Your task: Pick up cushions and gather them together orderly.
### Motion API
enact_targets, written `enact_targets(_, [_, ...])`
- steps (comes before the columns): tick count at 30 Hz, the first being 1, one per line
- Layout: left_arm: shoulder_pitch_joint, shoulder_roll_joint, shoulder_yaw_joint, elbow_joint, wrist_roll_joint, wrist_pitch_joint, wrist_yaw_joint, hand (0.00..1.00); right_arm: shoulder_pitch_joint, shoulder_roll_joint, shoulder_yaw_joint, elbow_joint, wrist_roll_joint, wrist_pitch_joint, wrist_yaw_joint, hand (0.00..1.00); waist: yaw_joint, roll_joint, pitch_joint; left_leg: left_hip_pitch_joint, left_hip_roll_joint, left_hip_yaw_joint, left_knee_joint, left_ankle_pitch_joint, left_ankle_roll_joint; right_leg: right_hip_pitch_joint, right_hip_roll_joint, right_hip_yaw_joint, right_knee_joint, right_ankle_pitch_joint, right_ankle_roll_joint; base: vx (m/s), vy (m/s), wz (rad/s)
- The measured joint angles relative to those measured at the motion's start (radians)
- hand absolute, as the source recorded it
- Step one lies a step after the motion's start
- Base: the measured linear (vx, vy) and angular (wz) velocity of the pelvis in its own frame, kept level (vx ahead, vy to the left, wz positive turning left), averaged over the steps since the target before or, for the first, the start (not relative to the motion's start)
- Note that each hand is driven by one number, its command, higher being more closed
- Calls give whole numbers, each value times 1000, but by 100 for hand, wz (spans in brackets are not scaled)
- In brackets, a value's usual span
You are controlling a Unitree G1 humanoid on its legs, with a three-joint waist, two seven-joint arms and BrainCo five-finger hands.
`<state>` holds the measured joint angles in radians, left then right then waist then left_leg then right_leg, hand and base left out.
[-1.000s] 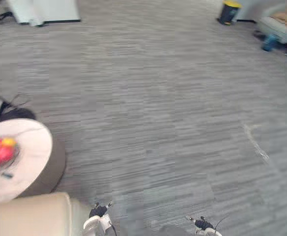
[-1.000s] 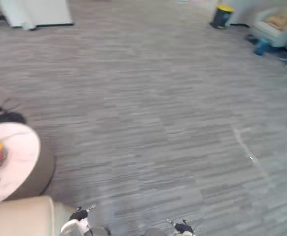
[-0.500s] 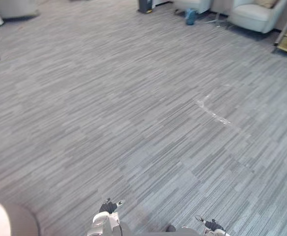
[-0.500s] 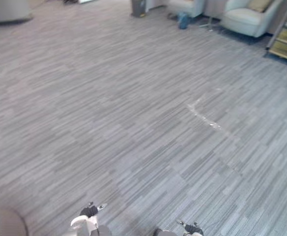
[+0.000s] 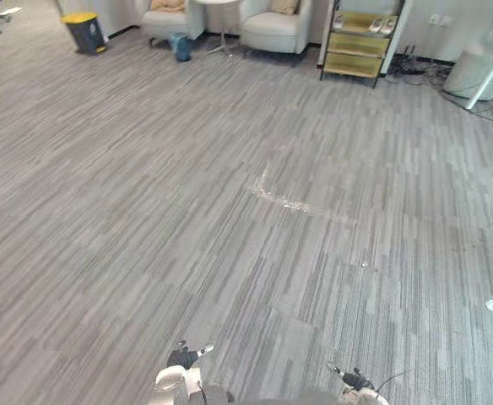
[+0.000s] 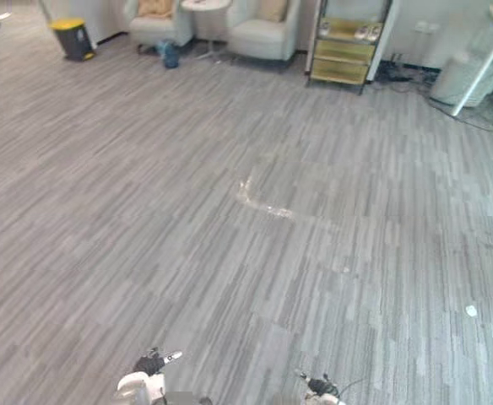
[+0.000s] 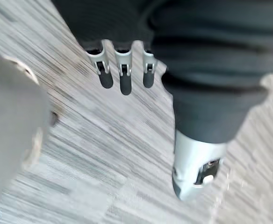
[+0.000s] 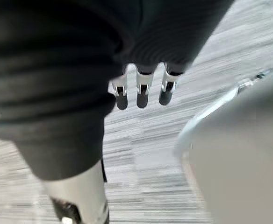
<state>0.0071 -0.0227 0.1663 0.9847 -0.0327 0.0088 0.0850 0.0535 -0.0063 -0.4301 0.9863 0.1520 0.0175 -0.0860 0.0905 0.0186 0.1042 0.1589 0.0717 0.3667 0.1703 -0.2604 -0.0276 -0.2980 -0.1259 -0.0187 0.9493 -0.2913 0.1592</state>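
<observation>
My left hand [image 7: 125,79]: fingers straight, relaxed, hanging over grey carpet [image 5: 230,211], holding nothing. My right hand [image 8: 142,91]: likewise loose, empty, above carpet. Far across floor: 2 pale armchairs, left armchair [image 5: 164,22] with left cushion [image 5: 168,5], right armchair [image 5: 273,27] with right cushion [image 5: 284,6], both tan, against backrests. Round table [image 5: 217,3] between. Dark bin [image 5: 85,32], yellow lid shut, to their left. Shelf unit [image 5: 358,42] to their right, pale items on top shelf.

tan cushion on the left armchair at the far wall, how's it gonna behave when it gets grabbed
The tan cushion leaning on the armchair back looks padded, so it probably sags if gripped by one corner. It is likely light for its size. Its cover looks like cloth, so probably not slippery; too distant to be sure.
</observation>
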Motion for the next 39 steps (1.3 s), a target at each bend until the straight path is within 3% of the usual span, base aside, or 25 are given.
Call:
enact_targets(3, [-14, 8, -30, 23, 1, -1, 1, 0, -32, -3, -20, 7, 1, -5, 4, 0, -37, 7, 5, 72, 26, 5, -75, 0, 0, -109, 2, -115, -269, 20, -95, 451, -122, -1])
enact_targets(4, [-17, 11, -40, 33, 2, -2, 0, 0, -34, -5, -31, 14, 1, -4, 4, 0, -40, 7, 8, 86, 24, 0, -95, 0, 0, -124, 4, -111, -353, 64, -102, 457, -201, 24])
enact_targets(5, [-22, 21, -46, 48, 3, -3, -3, 0, -28, -2, -59, 21, 4, -5, 3, 0, -47, -17, 21, 115, -4, -31, -103, 1, -1, -124, 2, -82, -486, 184, -125, 400, -193, 20])
enact_targets(6, [-21, 19, -41, 55, 4, -2, -2, 0, -28, -8, -69, 31, 7, -5, 5, 0, -50, -17, 32, 136, 0, -54, -93, 1, -1, -116, 11, -69, -460, 213, -153, 520, -282, -3])
enact_targets(8, [-18, -10, -14, 57, 12, -2, -2, 0, -39, -40, -85, 34, 2, 0, 1, 0, -51, 47, 35, 95, 64, -132, 103, 50, -56, -73, 47, -86, -429, 134, -180, 536, -313, -26])
enact_targets(9, [-15, -14, -7, 54, 12, -2, -2, 0, -39, -41, -86, 29, 2, 0, 1, 0, -51, 49, 37, 69, 75, -143, 166, 63, -63, -63, 54, -86, -432, 122, -184, 534, -325, -19])
enact_targets(11, [-18, -33, 21, 26, 11, -2, -5, 0, -41, -33, -57, 19, 3, 3, -1, 0, -45, 71, 61, -154, 158, -202, 665, 194, -99, 79, 100, -84, -513, 80, -216, 532, -296, -17])
enact_targets(13, [-18, -26, 16, -11, 11, -6, -4, 0, -32, -32, -14, 19, 4, 9, -2, 0, -27, 47, 78, -270, 153, -179, 815, 129, -69, 234, 106, -75, -615, 68, -235, 554, -201, -24])
enact_targets(15, [-15, -22, -1, -41, 9, -15, -4, 0, -38, -31, 15, 11, 6, 9, -4, 0, -18, 29, 78, -369, 132, -115, 740, 90, -41, 338, 104, -70, -702, 58, -234, 480, -128, -19])
enact_targets(17, [-15, -30, 1, -62, 10, -21, -3, 0, -60, -37, 2, 10, 7, 9, -7, 0, -3, 26, 77, -425, 94, -58, 516, 73, -28, 412, 101, -46, -758, 48, -220, 523, -49, -36])
enact_targets(18, [-15, -33, 0, -71, 11, -24, -3, 0, -71, -37, -3, 9, 7, 4, -9, 0, 8, 24, 75, -441, 49, -53, 302, 93, -35, 455, 94, -27, -805, 37, -206, 436, -11, -42])
enact_targets(20, [-15, -33, -1, -73, 12, -24, -3, 0, -74, -36, 1, 9, 6, 1, -12, 0, 24, 27, 68, -470, 18, -59, 108, 141, -61, 495, 97, -1, -844, 5, -188, 561, 86, -49])
enact_targets(21, [-14, -32, -2, -73, 12, -24, -3, 0, -72, -38, 1, 11, 6, 2, -12, 0, 26, 27, 64, -480, 10, -66, 61, 158, -51, 519, 99, 11, -853, -16, -178, 749, 189, -55])
enact_targets(22, [-14, -23, -6, -76, 12, -23, -3, 0, -64, -28, 2, 15, 6, 5, -13, 0, 30, 10, 48, -482, -19, -104, 63, 244, 2, 548, 82, 35, -852, -37, -155, 871, 212, -64])
enact_targets(23, [-11, -13, 1, -75, 13, -20, -3, 0, -39, -10, 1, 15, 4, 5, -10, 0, 37, -42, 9, -458, -68, -99, 63, 282, 79, 509, 31, 76, -727, -65, -94, 789, 182, -57])
enact_targets(25, [-13, 5, -5, -66, 13, -17, -5, 0, -31, 8, -11, 16, 1, 5, -6, 0, 35, -79, 5, -393, -102, -74, 62, 235, 84, 435, 2, 113, -476, -40, -1, 755, 191, -27])
enact_targets(26, [-12, 11, -14, -63, 12, -15, -8, 0, -7, 15, -9, 17, 0, 8, -4, 0, 32, -92, 11, -317, -113, -76, 59, 187, 80, 330, -1, 135, -187, 80, 122, 708, 187, 0])
enact_targets(27, [-13, 15, -23, -53, 11, -6, -7, 0, 9, 18, 4, 17, -4, 10, 0, 0, 22, -90, 16, -237, -122, -91, 56, 148, 76, 250, -4, 120, 33, 133, 111, 692, 168, 6])
enact_targets(29, [-15, 5, -49, -31, 11, 1, -7, 0, 22, 16, 14, 9, -6, 9, 2, 0, 2, -60, 32, -93, -119, -113, 6, 134, 73, 179, -25, 28, 130, 111, 74, 604, 118, 18])
enact_targets(31, [-21, 1, -77, -13, 10, 1, -8, 0, 26, 6, 8, 8, -16, 6, 8, 0, -4, -35, 36, 7, -109, -128, -50, 134, 73, 106, -44, -70, 46, 56, -10, 541, 49, 21])
enact_targets(33, [-28, 10, -91, 11, 10, -1, -9, 0, 14, 2, -31, 12, -25, 1, 9, 0, -28, -29, 37, 77, -89, -150, -86, 133, 73, 41, -37, -172, -298, 43, -85, 522, -62, 46])
enact_targets(36, [-22, 16, -104, 19, 11, -1, -9, 0, 6, -1, -60, 12, -24, 0, 7, 0, -45, -27, 39, 138, -77, -189, -101, 94, 85, -13, -12, -153, -619, 193, -108, 497, -188, 62])
enact_targets(37, [-14, 16, -105, 21, 14, -1, -10, 0, 10, -4, -67, 20, -26, 3, 5, 0, -47, -32, 42, 168, -77, -196, -104, 51, 67, -15, -6, -132, -729, 272, -96, 706, -314, 62])
enact_targets(38, [-9, 14, -93, 23, 29, -2, -12, 0, 18, -13, -76, 21, -24, 5, 6, 0, -54, -25, 52, 236, -66, -240, -106, 1, 37, -16, 10, -105, -677, 396, -134, 697, -315, 49])
enact_targets(39, [-7, 7, -82, 29, 32, -3, -13, 0, 13, -17, -77, 24, -25, 5, 6, 0, -53, -8, 53, 245, -54, -244, -93, -1, 36, -23, 23, -106, -635, 368, -149, 650, -334, 15])
